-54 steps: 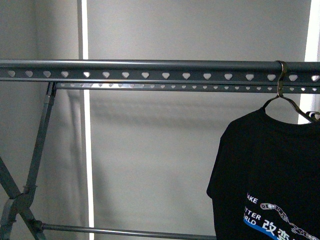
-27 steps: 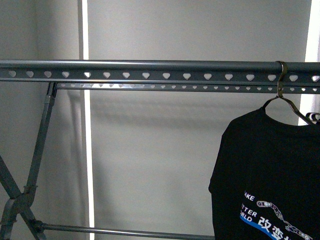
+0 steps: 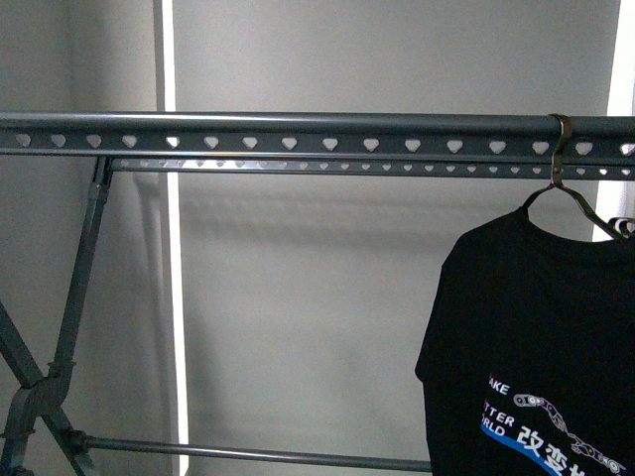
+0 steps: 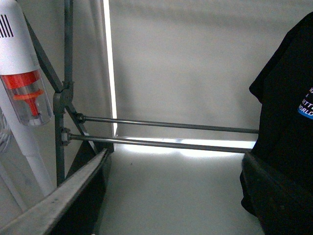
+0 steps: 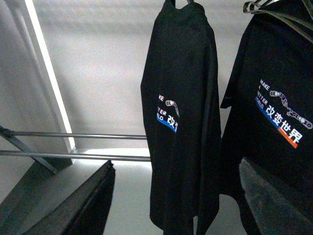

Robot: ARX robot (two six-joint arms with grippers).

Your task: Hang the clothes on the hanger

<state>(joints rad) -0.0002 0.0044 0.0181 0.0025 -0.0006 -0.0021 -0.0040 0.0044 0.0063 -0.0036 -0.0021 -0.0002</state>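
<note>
Front view: the hanger (image 3: 298, 134) rail spans the frame. The clothes (image 3: 536, 347) hang from a wire coat hanger (image 3: 559, 174) hooked on the rail's right end. No end effector appears.

Left wrist view: the left end effector (image 4: 171, 196) stands spread, nothing between its fingers (image 4: 63, 196). The clothes (image 4: 288, 107) hang just above its far finger.

Right wrist view: the right end effector (image 5: 176, 200) stands spread and empty. The clothes (image 5: 183, 122) hang between its fingers (image 5: 83, 205), beyond them; a second printed T-shirt (image 5: 279, 98) hangs beside.

A white appliance (image 4: 22, 98) with an orange part, possibly a vacuum, stands upright.
</note>
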